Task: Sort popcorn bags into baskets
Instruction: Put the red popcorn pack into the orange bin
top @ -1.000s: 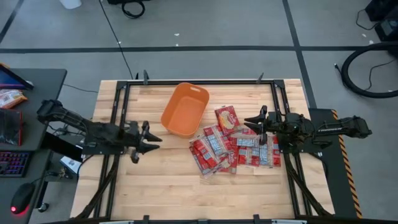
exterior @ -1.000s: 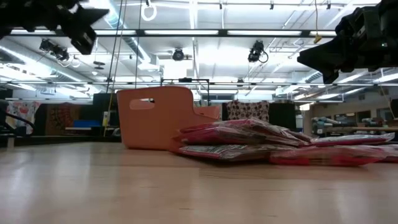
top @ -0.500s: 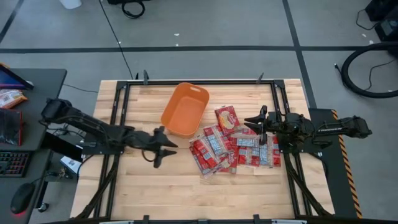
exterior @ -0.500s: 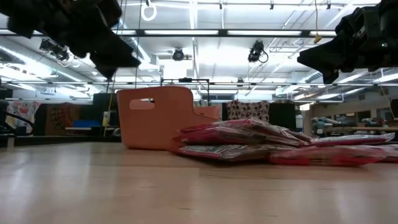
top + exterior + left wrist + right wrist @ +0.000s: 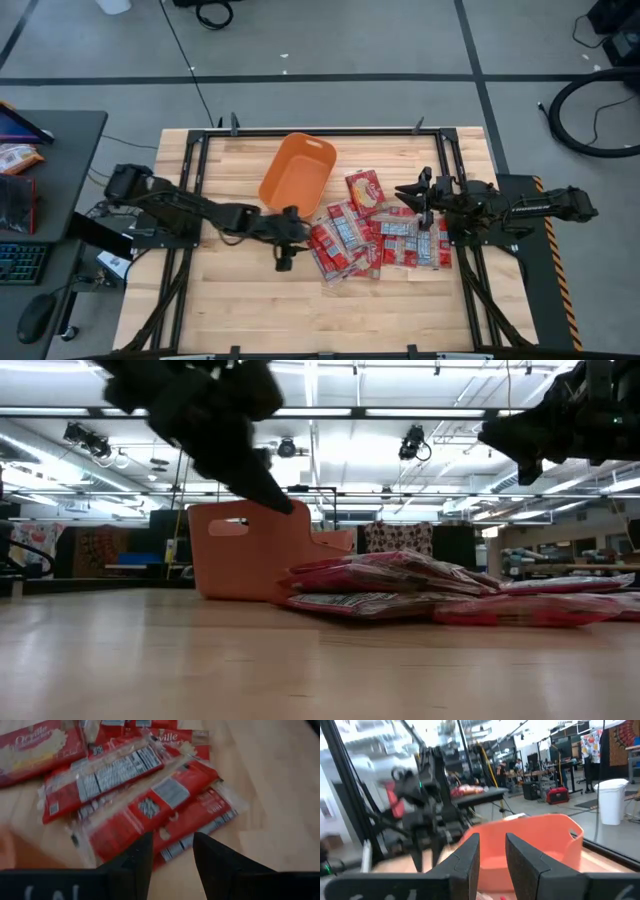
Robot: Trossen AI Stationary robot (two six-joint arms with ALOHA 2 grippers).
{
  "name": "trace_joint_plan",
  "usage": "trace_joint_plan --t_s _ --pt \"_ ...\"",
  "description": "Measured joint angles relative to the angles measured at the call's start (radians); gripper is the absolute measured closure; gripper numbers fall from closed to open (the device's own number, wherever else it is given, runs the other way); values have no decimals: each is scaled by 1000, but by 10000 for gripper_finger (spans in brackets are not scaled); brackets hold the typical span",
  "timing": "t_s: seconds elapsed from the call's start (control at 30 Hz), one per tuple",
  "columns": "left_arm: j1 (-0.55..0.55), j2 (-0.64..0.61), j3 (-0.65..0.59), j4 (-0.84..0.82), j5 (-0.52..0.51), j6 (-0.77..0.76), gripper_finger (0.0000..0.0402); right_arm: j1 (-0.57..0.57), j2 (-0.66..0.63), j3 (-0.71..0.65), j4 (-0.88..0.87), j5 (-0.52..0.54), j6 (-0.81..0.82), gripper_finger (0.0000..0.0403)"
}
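The left pincer [image 5: 289,243] hangs released above the counter [image 5: 240,290], just beside the pile of popcorn bags [image 5: 375,237] — the bags lie before its fingers [image 5: 137,860]. The orange basket [image 5: 296,177] stands near. The right pincer [image 5: 408,191] — also released — hovers over the pile's far edge.

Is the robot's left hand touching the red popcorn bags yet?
Apart. The low view shows the left hand hanging in the air, well above the red flat popcorn bags. The left wrist view agrees: its open fingers hover over the pile.
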Motion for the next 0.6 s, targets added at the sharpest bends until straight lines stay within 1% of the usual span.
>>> trace_joint_plan --t_s 0.13,0.23,0.3,0.4,0.53,0.6 --pt "8 94 104 -64 -1 73 230 0 0 0 26 -15 115 304" --pt "7 158 171 -103 -11 142 207 0 1 0 16 -32 128 304" --pt "1 198 215 -134 -44 189 193 0 8 0 17 -57 127 304" --pt "-3 254 276 -192 -119 247 176 0 28 0 27 -53 127 304" --pt "-4 329 359 -262 -146 320 171 0 68 0 25 -51 126 304" --pt "-11 356 381 -275 -184 369 171 0 91 0 28 -51 126 304"
